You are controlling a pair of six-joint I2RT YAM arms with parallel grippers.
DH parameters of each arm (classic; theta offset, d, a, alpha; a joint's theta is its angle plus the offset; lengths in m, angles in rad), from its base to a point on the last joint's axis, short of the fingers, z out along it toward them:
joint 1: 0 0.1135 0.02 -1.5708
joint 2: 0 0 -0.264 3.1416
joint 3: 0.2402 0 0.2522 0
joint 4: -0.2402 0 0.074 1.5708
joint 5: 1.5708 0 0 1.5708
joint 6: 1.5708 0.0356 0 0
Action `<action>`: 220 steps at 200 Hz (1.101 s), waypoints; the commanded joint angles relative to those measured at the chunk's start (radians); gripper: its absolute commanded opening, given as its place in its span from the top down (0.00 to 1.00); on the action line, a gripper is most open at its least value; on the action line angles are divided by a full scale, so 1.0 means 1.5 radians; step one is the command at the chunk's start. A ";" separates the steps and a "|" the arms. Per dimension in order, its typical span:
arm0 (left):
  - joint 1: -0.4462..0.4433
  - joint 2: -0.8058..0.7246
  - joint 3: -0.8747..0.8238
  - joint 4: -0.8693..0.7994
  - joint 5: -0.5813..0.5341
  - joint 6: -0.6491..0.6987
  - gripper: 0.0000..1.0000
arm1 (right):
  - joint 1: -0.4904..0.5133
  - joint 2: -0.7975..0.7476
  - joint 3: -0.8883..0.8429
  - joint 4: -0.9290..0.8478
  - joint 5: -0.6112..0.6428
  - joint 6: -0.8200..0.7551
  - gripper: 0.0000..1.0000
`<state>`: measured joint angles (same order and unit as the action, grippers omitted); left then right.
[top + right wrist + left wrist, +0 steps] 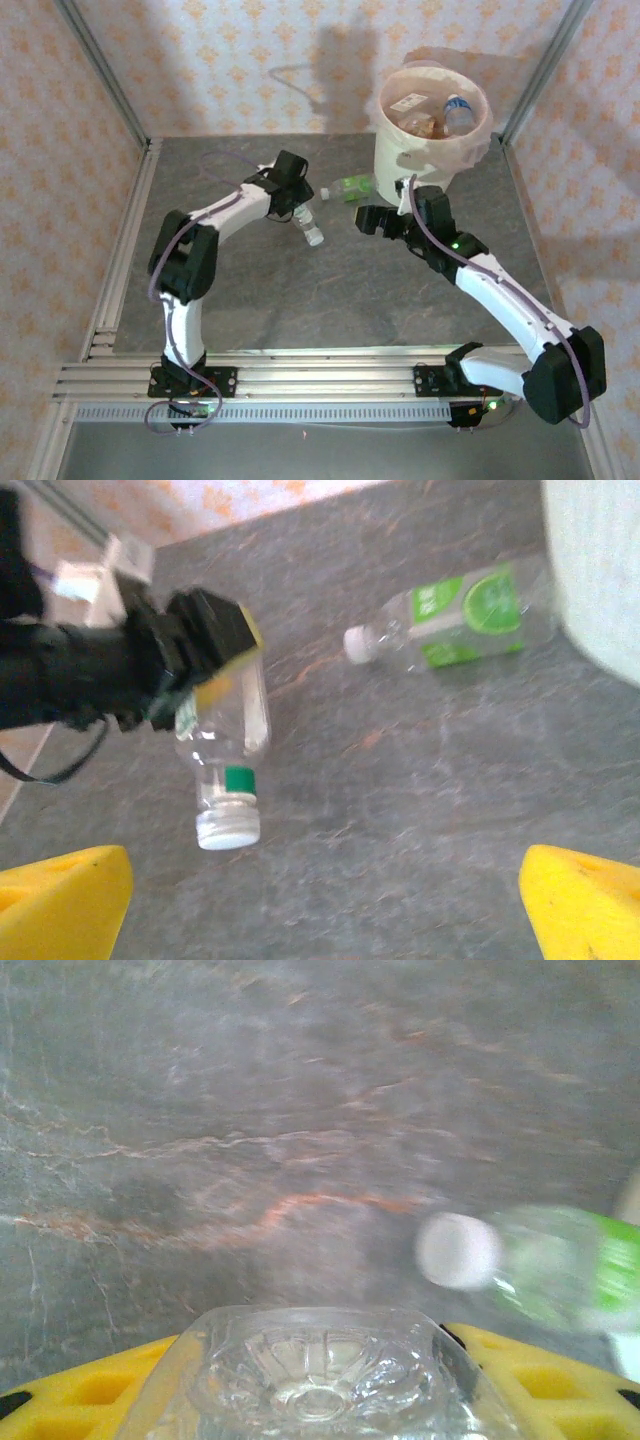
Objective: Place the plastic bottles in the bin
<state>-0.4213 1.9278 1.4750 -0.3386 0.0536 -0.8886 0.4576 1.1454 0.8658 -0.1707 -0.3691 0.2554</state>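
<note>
**Left end effector clamped on a clear bottle**

The left end effector [215, 655] is closed around the base end of a clear bottle [225, 770], its cap pointing down towards the bench [420, 780]. The right end effector [325, 905] stands wide apart and empty. A green-labelled bottle [455, 620] lies on its side beside the bin [400, 150]. The bottles are probably light, thin-walled and slippery, so grip mid-body, gently.

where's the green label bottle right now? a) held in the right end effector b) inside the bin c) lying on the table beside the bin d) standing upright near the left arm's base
c: the green label bottle lies on its side on the table beside the bin, while the left end effector grips a different, clear bottle.
</note>
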 commanded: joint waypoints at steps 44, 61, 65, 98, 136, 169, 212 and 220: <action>-0.093 -0.187 -0.075 0.149 0.024 0.087 0.53 | 0.060 0.067 0.001 0.164 -0.171 0.060 0.01; -0.101 -0.208 -0.092 0.178 0.050 0.078 0.53 | 0.065 0.082 0.003 0.200 -0.180 0.074 0.01; -0.102 -0.212 -0.092 0.180 0.053 0.075 0.53 | 0.066 0.085 0.004 0.211 -0.186 0.078 0.01; -0.117 -0.232 -0.103 0.191 0.075 0.054 0.53 | 0.074 0.095 -0.006 0.282 -0.148 0.081 0.00; -0.126 -0.246 -0.123 0.197 0.085 0.030 0.52 | 0.079 0.104 -0.004 0.335 -0.140 0.072 0.05; -0.131 -0.254 -0.138 0.226 0.093 -0.006 0.52 | 0.096 0.117 0.011 0.296 -0.111 0.014 0.09; -0.137 -0.263 -0.143 0.222 0.096 -0.015 0.52 | 0.107 0.113 -0.008 0.302 -0.105 0.013 0.21; -0.139 -0.267 -0.145 0.221 0.097 -0.018 0.52 | 0.107 0.108 -0.013 0.309 -0.101 0.021 0.25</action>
<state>-0.6155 1.5742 1.2743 -0.0425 0.1791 -0.8906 0.6125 1.3201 0.8497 0.2520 -0.5556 0.2939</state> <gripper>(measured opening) 0.589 0.798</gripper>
